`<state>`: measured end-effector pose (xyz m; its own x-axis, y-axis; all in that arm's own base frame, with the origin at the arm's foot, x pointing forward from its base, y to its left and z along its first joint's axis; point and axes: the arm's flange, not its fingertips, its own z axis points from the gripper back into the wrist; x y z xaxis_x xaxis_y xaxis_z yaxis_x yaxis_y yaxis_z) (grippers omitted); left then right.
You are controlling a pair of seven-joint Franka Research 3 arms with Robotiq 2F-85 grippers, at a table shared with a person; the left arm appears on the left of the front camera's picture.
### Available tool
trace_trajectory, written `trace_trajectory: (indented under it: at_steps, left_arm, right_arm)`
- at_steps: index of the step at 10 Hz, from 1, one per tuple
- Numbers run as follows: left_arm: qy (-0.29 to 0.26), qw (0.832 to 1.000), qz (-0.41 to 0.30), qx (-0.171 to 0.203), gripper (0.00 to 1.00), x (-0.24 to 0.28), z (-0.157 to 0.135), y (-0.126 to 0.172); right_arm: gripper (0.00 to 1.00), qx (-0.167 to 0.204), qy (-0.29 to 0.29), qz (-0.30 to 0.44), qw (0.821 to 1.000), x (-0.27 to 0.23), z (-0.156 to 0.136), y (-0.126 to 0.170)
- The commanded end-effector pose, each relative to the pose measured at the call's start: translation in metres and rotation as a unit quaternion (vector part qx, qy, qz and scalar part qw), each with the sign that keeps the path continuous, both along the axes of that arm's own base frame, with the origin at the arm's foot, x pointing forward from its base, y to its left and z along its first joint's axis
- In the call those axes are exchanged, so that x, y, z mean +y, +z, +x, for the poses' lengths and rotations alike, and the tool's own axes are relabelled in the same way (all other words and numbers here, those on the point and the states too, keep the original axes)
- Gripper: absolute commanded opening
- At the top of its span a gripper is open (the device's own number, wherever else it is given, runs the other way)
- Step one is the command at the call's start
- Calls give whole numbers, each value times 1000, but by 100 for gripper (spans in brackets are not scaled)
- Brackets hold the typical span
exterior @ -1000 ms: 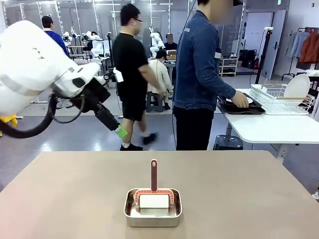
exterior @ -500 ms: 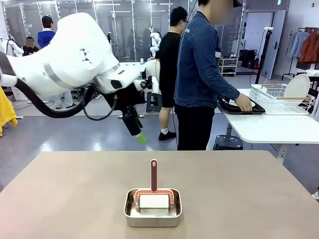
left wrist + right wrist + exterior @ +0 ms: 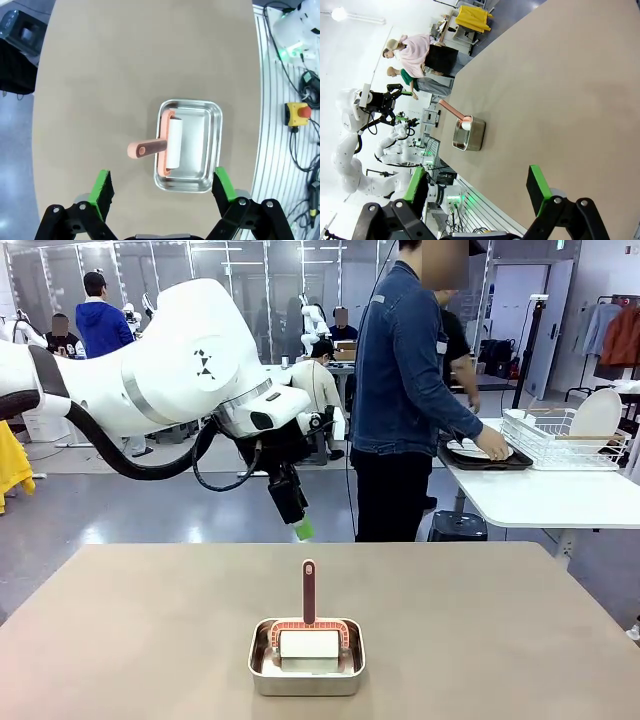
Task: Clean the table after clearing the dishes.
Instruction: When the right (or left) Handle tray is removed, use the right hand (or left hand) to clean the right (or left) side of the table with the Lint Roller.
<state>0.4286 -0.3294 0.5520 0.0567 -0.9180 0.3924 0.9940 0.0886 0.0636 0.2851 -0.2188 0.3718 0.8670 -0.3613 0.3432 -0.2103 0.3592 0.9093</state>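
Roller (image 3: 309, 642) in pan (image 3: 257, 672) at table's (image 3: 150, 620) near edge, likely light and rigid, best pinched on its upright handle (image 3: 308, 590); left gripper (image 3: 161, 172) and right gripper (image 3: 476, 172) spread wide, empty.

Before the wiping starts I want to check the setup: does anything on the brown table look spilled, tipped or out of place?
Nothing stands out. The steel pan sits flat on the table. The roller lies inside it with its handle sticking up, and no spill or mess shows on the tabletop around it.
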Motion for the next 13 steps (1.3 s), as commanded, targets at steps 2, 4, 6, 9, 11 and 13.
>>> trace_trajectory:
  at_steps: [2, 4, 6, 9, 11, 13]
  left_arm:
    - [2, 1000, 1, -2, 100, 4, -2, 2]
    - [2, 1000, 1, -2, 100, 4, -2, 2]
    - [1, 1000, 0, 0, 100, 1, 1, 0]
    - [-14, 998, 55, 37, 100, -16, 28, -20]
    - [-24, 994, 95, 54, 100, -28, 42, -30]
    - [-27, 989, 126, 74, 100, -40, 49, -44]
  right_arm:
    - [100, -10, 5, -2, 1000, 0, -3, 0]
    - [100, -10, 5, -2, 1000, 0, -3, 0]
    - [100, -10, 5, -2, 1000, 0, -3, 0]
    - [100, -10, 5, -2, 1000, 0, -3, 0]
    - [100, -10, 5, -2, 1000, 0, -3, 0]
    - [100, -10, 5, -2, 1000, 0, -3, 0]
